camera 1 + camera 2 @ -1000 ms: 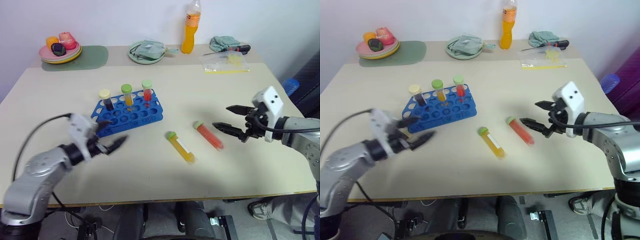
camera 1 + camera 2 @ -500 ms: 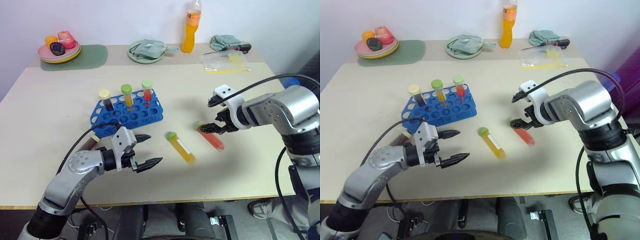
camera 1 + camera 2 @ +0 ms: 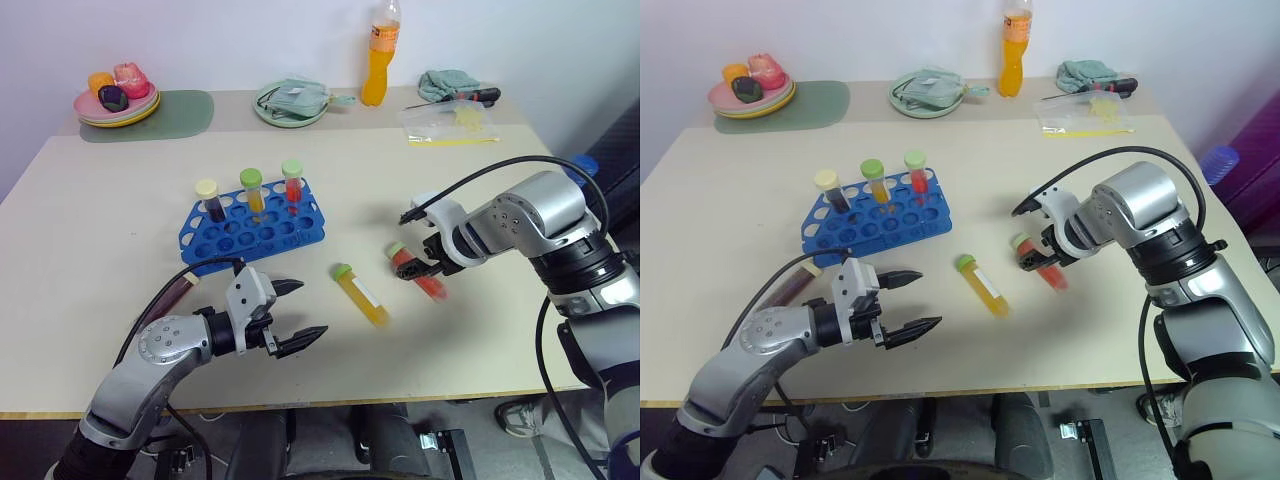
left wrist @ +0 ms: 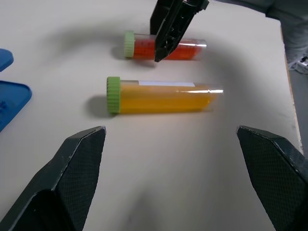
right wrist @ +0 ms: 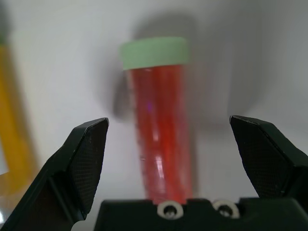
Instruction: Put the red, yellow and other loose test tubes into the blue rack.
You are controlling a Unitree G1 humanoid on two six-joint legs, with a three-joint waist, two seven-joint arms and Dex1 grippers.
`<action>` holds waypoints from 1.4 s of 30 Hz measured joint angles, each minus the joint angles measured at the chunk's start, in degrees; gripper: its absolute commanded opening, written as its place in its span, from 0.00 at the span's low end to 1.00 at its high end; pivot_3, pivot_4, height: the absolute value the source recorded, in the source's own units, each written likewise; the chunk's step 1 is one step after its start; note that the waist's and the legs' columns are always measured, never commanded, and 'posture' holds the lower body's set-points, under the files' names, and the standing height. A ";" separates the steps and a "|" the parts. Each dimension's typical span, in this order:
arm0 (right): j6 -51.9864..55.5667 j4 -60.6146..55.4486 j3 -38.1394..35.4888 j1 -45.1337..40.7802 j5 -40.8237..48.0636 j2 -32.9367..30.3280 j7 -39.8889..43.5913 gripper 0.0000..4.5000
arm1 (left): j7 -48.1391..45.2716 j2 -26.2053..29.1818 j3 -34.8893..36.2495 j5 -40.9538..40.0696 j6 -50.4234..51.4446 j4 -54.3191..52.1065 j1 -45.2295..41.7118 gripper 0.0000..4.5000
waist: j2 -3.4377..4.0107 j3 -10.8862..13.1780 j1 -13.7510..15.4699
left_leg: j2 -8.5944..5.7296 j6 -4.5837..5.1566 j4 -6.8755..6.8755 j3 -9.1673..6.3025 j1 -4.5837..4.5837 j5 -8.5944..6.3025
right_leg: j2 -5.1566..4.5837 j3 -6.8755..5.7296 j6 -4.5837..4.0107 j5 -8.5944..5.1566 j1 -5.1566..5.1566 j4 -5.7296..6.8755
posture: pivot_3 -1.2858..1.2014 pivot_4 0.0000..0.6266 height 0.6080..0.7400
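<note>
Head views: blue rack (image 3: pixel 254 226) stands on the bench (image 3: pixel 120 300), three capped tubes upright along its far row. Two loose tubes lie flat to its right. Yellow tube (image 3: pixel 362 295): long axis diagonal, green cap toward the rack, tip toward the near right. Red tube (image 3: pixel 417 273): roughly parallel to it, cap at the far-left end. Right tool (image 3: pixel 1037 254) points steeply down over the red tube, fingers apart and straddling it near the cap; contact cannot be told. Left tool (image 3: pixel 291 314) hovers near the front edge, jaws wide apart, holding nothing, aimed toward the yellow tube.

Left wrist view: yellow tube (image 4: pixel 161 95) lies crosswise between the spread fingers (image 4: pixel 77 163), well ahead of them; red tube (image 4: pixel 166 47) beyond it, parallel, right tool's dark fingers coming down on it. Rack corner (image 4: pixel 12 96) at the edge.

Right wrist view: red tube (image 5: pixel 161 125) runs lengthwise straight away, cap at the far end, centred between the parted fingers (image 5: pixel 86 159).
</note>
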 measured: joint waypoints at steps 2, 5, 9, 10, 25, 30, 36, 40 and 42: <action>0.00 0.02 0.03 0.00 0.06 0.20 -0.41 0.48 | 0.00 -0.04 -0.01 0.06 -0.13 0.00 0.09 1.00 | 0.00 0.00 -0.05 | 0.00 0.00 0.00 -0.01 0.00 0.00 | 0.02 0.00 0.00 0.00 0.00 0.00 | 0.52 0.24 1.00; 0.00 -0.11 0.07 -0.01 0.50 0.38 -0.85 0.17 | -0.01 -0.09 -0.02 0.15 -0.44 0.00 0.13 1.00 | 0.00 0.00 -0.07 | 0.01 0.00 0.00 -0.01 0.00 0.00 | 0.02 0.00 0.00 0.00 0.00 0.00 | 0.52 0.24 1.00; 0.00 -1.69 -0.82 0.00 0.95 0.81 -0.99 0.17 | -0.13 -0.01 0.14 0.51 -1.83 0.00 1.85 1.00 | 0.02 0.01 -0.14 | 0.01 0.01 -0.01 -0.01 0.00 0.00 | 0.02 0.00 0.00 0.00 -0.01 0.00 | 0.52 0.24 1.00; 0.01 -2.86 -2.14 0.01 0.92 1.10 -0.89 0.17 | -0.17 0.02 0.17 0.80 -2.32 0.07 2.73 1.00 | 0.05 0.03 -0.17 | 0.02 0.01 -0.02 -0.01 0.00 0.00 | 0.03 0.00 0.01 0.00 -0.03 0.00 | 0.52 0.24 1.00; -63.89 -20.46 -13.47 23.71 -17.31 31.52 0.16 0.17 | 12.30 -8.23 11.22 6.37 -13.10 9.50 4.43 1.00 | 0.05 0.00 -0.59 | 0.02 -0.03 0.01 -0.05 0.11 0.02 | 0.09 -0.04 0.27 0.12 0.01 0.22 | 0.52 0.24 1.00; -79.11 -7.41 -12.97 23.71 -24.55 39.73 -0.97 0.17 | 13.70 -10.15 12.23 7.35 -17.31 11.17 4.43 1.00 | 0.06 0.00 -1.05 | 0.02 -0.04 -0.04 -0.06 0.12 0.02 | 0.08 -0.04 0.27 0.12 0.01 0.23 | 0.52 0.24 1.00; -88.91 4.41 -12.41 23.58 -30.37 43.46 -1.01 0.17 | 14.19 -10.28 13.11 7.34 -17.37 8.94 6.79 1.00 | 0.09 0.01 -1.30 | 0.06 -0.04 -0.10 -0.06 0.15 0.02 | 0.08 -0.03 0.26 0.12 -0.02 0.24 | 0.52 0.24 1.00; -91.88 9.45 -12.36 23.05 -31.92 44.96 -0.29 0.17 | 15.12 -10.49 13.11 7.27 -16.22 6.00 7.17 1.00 | 0.09 0.01 -1.22 | 0.06 -0.05 -0.10 -0.08 0.15 0.02 | 0.07 -0.03 0.25 0.12 -0.02 0.24 | 0.52 0.24 1.00; -92.77 10.86 -12.41 22.64 -32.60 45.31 0.16 0.17 | 15.55 -10.49 13.08 7.22 -14.99 5.06 6.85 1.00 | 0.09 0.02 -1.22 | 0.06 -0.05 -0.10 -0.09 0.15 0.02 | 0.07 -0.03 0.25 0.12 -0.02 0.24 | 0.52 0.24 1.00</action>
